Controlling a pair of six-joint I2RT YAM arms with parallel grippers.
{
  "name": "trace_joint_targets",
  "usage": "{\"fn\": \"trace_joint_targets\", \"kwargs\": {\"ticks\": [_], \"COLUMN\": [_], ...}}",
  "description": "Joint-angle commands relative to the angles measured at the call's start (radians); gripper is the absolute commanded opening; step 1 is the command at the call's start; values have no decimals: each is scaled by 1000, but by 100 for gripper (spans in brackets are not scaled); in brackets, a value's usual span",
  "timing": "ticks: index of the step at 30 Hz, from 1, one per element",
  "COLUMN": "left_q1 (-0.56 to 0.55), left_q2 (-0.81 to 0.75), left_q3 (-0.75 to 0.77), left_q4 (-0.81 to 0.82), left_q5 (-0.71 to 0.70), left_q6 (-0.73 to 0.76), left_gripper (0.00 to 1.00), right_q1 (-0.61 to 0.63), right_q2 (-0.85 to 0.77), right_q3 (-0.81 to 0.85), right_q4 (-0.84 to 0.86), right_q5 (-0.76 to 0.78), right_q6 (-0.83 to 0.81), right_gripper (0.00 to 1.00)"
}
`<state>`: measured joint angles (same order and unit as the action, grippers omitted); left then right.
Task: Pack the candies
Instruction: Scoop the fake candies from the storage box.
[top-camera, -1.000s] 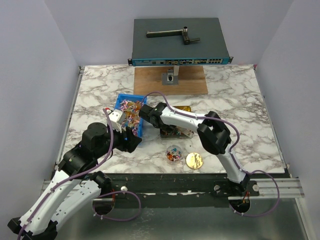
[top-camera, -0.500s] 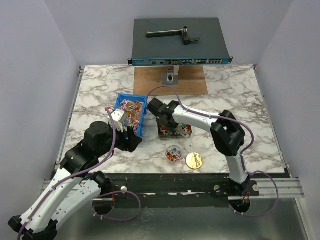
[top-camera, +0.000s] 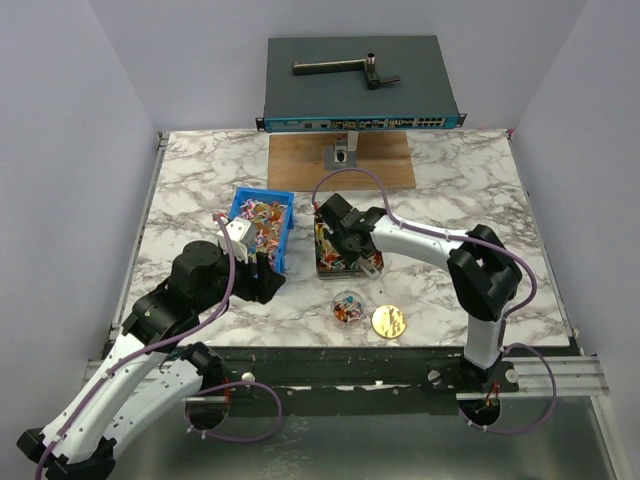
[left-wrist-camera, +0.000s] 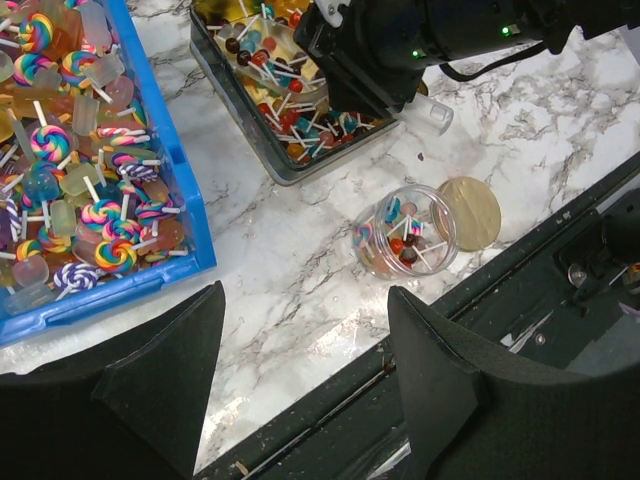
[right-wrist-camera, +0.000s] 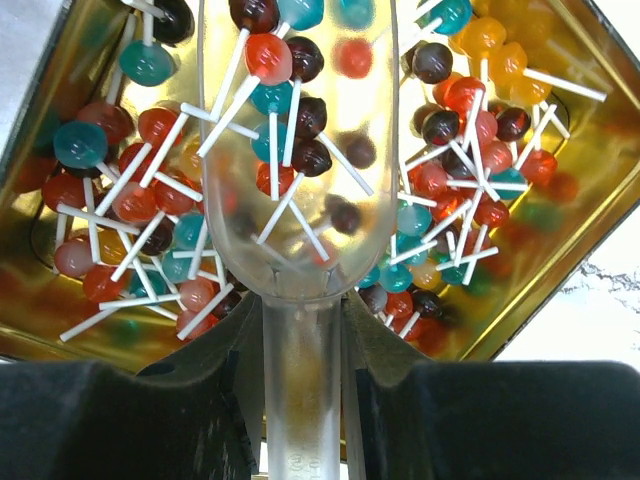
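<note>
Right gripper (right-wrist-camera: 302, 345) clamping narrow on handle of clear scoop (right-wrist-camera: 300, 150). Scoop bowl dipping into gold tin (left-wrist-camera: 232, 108) at table centre and holding few candies (right-wrist-camera: 470, 100). Left gripper (left-wrist-camera: 305, 300) hovering wide, gripping nothing, near blue bin (left-wrist-camera: 190, 200). More candies sitting in small jar (left-wrist-camera: 405, 232) near tin, gold lid (left-wrist-camera: 472, 210) lying just right.
</note>
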<state>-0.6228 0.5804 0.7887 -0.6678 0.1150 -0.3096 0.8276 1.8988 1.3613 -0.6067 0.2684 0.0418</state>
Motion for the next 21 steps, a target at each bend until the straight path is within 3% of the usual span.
{"fn": "trace_joint_targets", "kwargs": {"ticks": [1, 21], "left_q1": [5, 5], "left_q2": [9, 36], "left_q3": [-13, -13], "left_q4": [17, 20], "left_q5": [-11, -30], "left_q6": [7, 17], "left_gripper": [68, 68], "right_q1": [-15, -18], "right_q2": [-58, -322], "right_q3": [-53, -225], "right_q4": [65, 143], "right_q5": [-45, -77], "right_q6": [35, 51], "right_gripper": [1, 1]}}
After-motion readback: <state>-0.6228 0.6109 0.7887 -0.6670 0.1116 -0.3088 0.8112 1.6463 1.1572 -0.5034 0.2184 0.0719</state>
